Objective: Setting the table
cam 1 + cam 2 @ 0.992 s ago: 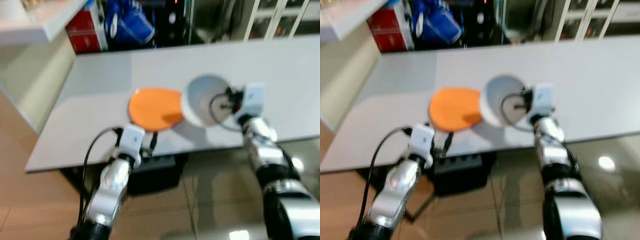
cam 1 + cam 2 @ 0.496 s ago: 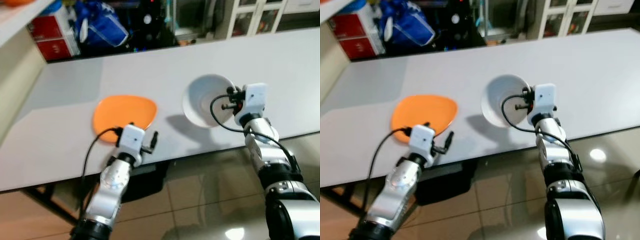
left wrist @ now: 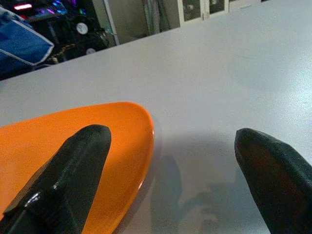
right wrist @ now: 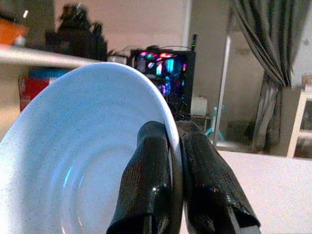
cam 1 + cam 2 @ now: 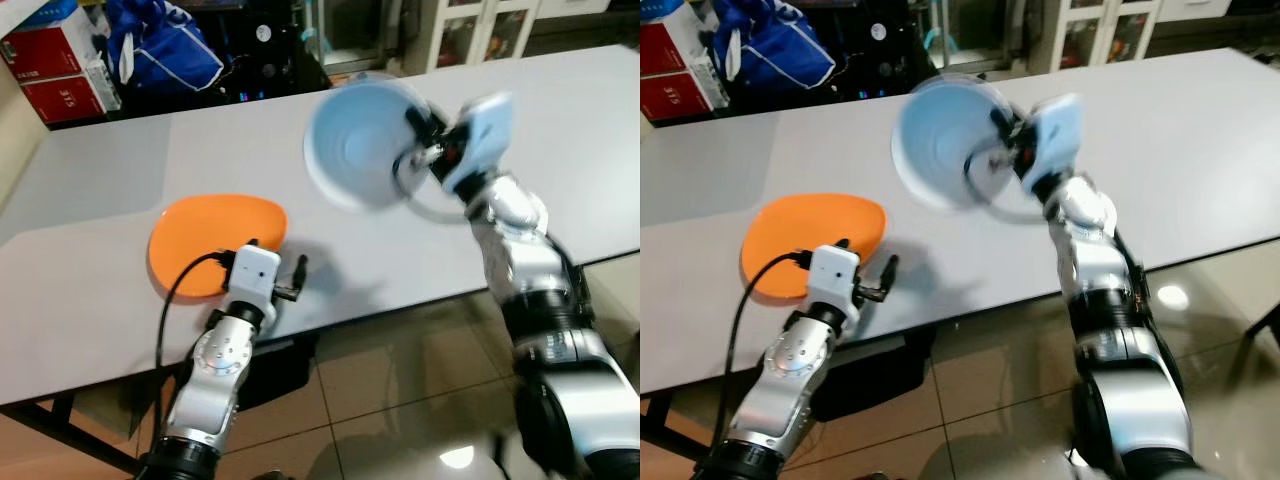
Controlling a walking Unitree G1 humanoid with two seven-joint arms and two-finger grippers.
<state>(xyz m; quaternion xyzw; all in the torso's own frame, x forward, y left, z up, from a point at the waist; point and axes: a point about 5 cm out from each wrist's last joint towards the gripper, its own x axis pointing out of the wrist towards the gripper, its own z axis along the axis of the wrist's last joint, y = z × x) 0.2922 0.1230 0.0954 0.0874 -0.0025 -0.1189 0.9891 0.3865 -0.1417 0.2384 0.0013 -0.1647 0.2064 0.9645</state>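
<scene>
A pale blue bowl is held tilted in the air above the grey tabletop, its rim pinched between the two black fingers of the right gripper. An orange plate lies flat on the tabletop near its front edge, well apart from the bowl. The left gripper is down at table level just beside the plate's near rim, fingers spread wide and empty. A blue bag and red boxes sit beyond the tabletop.
</scene>
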